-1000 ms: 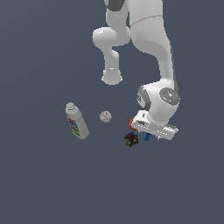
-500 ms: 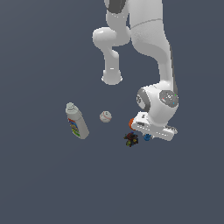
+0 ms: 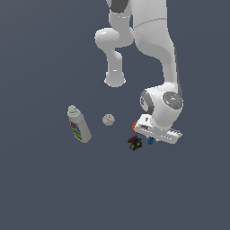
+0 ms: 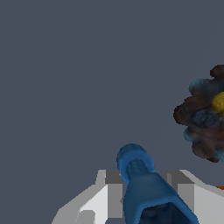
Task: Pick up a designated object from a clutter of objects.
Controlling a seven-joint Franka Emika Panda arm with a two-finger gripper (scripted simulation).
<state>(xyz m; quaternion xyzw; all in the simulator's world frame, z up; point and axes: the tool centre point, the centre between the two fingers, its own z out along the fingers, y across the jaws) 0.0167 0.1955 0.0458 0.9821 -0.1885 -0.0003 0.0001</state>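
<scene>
We have the end effector (image 4: 142, 186) low with its fingers straddling the blue piece (image 4: 140, 175), apparently closed, gripping it.

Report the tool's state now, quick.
Tool: fingers on either side of the small blue piece, apparently shut on it.

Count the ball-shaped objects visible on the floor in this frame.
2. The white baseball lies apart, between the bottle and the arm. The orange ball peeks out beside the pincer, mostly hidden by the hand; others could be hidden there.
</scene>
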